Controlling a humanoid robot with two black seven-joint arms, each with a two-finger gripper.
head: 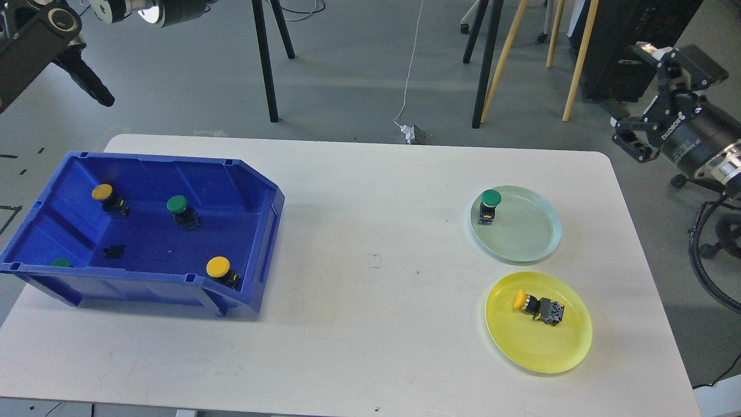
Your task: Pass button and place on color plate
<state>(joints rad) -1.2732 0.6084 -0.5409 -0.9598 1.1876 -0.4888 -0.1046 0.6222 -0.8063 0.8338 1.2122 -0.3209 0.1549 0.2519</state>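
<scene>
A yellow button [537,307] lies on its side on the yellow plate [538,347] at the front right of the table. A green button [490,204] stands on the pale green plate [529,234] behind it. The blue bin [263,231] on the left holds two yellow buttons [103,194] [219,268], a green button [177,206] and another green one partly hidden at its front wall [59,262]. My right gripper [631,87] is open and empty, raised off the table's far right edge. Only my left arm's wrist [139,8] shows at the top left; its fingers are out of view.
A small black piece [114,251] lies on the bin floor. The white table [370,289] is bare between the bin and the plates. Chair and easel legs [483,63] stand on the floor behind the table.
</scene>
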